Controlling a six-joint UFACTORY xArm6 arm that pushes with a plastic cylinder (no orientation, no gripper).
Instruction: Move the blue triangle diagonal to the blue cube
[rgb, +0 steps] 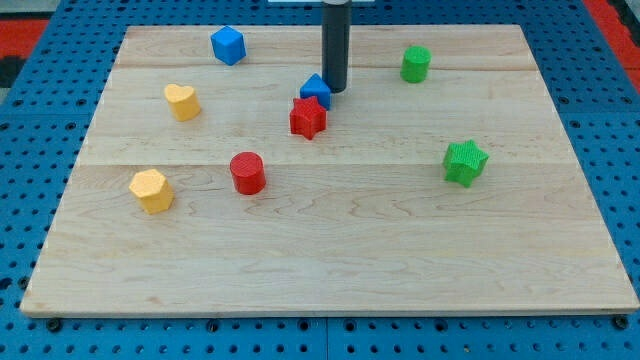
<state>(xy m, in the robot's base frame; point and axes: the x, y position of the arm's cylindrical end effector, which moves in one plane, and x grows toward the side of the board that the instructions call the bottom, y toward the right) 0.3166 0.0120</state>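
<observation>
The blue triangle (314, 89) sits near the top middle of the wooden board (330, 260), touching the red star (308, 117) just below it. The blue cube (228, 45) stands apart at the top left. My tip (333, 88) is down on the board right against the blue triangle's right side.
A yellow heart (182, 101) and a yellow hexagon (151, 190) lie at the left. A red cylinder (247, 172) is left of centre. A green cylinder (416, 64) is at the top right and a green star (465, 162) at the right.
</observation>
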